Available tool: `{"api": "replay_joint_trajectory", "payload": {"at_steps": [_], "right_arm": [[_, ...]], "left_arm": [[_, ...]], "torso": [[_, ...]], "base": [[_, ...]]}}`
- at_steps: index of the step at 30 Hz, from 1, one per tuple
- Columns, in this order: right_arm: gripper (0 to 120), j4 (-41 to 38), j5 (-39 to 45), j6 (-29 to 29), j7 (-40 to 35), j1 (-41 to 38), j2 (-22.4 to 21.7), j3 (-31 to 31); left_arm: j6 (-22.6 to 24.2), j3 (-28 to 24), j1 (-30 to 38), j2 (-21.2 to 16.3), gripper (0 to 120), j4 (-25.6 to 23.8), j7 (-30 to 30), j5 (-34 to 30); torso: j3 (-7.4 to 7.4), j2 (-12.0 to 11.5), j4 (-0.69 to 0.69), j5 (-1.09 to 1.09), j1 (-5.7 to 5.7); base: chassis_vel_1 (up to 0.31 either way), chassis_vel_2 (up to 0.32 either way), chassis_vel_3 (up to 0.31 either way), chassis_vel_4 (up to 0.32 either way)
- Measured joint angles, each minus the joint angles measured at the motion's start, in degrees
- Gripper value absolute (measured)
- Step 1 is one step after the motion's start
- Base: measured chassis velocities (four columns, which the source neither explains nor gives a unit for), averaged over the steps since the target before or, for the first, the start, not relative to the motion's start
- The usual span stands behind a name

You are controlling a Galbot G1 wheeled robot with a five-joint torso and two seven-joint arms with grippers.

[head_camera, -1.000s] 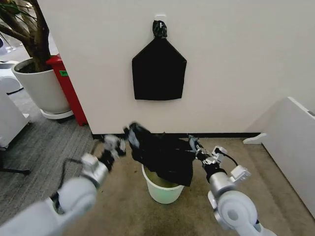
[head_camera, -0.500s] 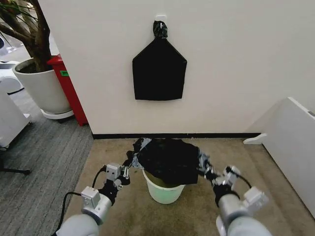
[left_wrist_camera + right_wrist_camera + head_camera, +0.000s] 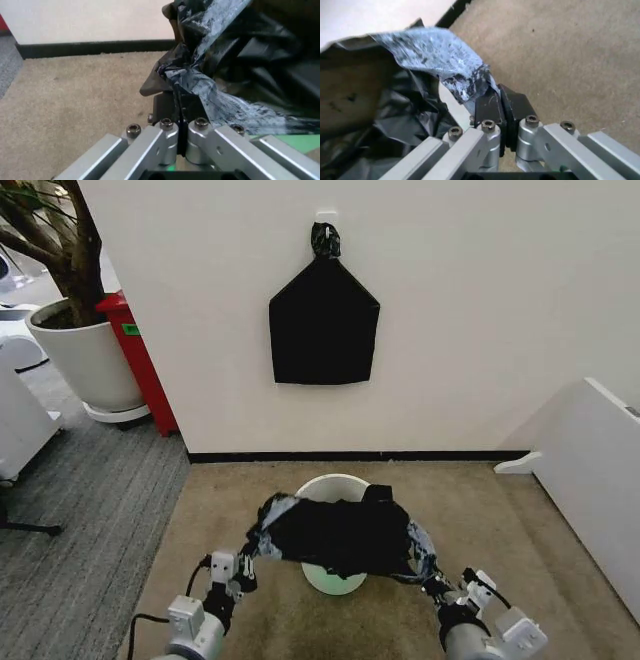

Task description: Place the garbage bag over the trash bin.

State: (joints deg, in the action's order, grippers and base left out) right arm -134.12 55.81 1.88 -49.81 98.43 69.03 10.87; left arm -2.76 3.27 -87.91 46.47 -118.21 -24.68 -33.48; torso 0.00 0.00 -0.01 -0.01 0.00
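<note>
Head view: garbage bag (image 3: pixel 340 535) stretched left-right, hanging over the near part of trash bin (image 3: pixel 335 578) on the floor.
Left end effector (image 3: pixel 243 563): clamped on bag's left edge.
Right end effector (image 3: pixel 432 572): clamped on right edge.
Bin: between both, slightly farther.

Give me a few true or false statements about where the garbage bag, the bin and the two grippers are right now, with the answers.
1. Both grippers are shut on the garbage bag. True: the left gripper and the right gripper each pinch an edge.
2. The bag fully covers the trash bin. False: the far rim shows bare.
3. The bin stands on grey tile. False: it stands on tan carpet.
4. Another black bag hangs on the wall above. True.
5. The bag lies crumpled on the floor. False: it is held stretched over the bin.
</note>
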Motion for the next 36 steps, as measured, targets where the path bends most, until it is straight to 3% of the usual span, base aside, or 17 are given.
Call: {"api": "replay_joint_trajectory", "payload": {"at_steps": [16,23,31,36], "right_arm": [[0,14.11,0.68,1.10,6.83,-8.62,0.60,0.25],[0,21.21,-0.32,0.93,14.54,-14.57,-0.40,1.88],[0,27.03,-1.08,2.78,21.07,-17.61,-1.42,2.96],[0,31.96,-0.94,7.52,23.88,-21.10,-1.59,2.97]], "left_arm": [[-0.28,-5.43,7.33,2.20,0,8.05,2.42,0.64],[-0.26,-8.07,15.81,3.17,0,12.81,2.75,-1.68],[0.11,-10.88,20.16,4.85,0,16.53,2.93,-3.63],[1.08,-12.49,23.39,8.33,0,22.56,3.61,-5.07]], "torso": [[0.01,0.00,0.01,0.01,0.00],[0.01,0.00,0.01,0.01,0.00],[0.01,-0.01,0.01,0.01,0.00],[0.00,-0.01,0.01,0.02,0.00]], "base": [[0.000,0.000,0.000,0.000],[0.000,0.000,0.000,0.000],[0.000,0.000,0.000,0.000],[0.000,0.000,0.000,0.000]]}}
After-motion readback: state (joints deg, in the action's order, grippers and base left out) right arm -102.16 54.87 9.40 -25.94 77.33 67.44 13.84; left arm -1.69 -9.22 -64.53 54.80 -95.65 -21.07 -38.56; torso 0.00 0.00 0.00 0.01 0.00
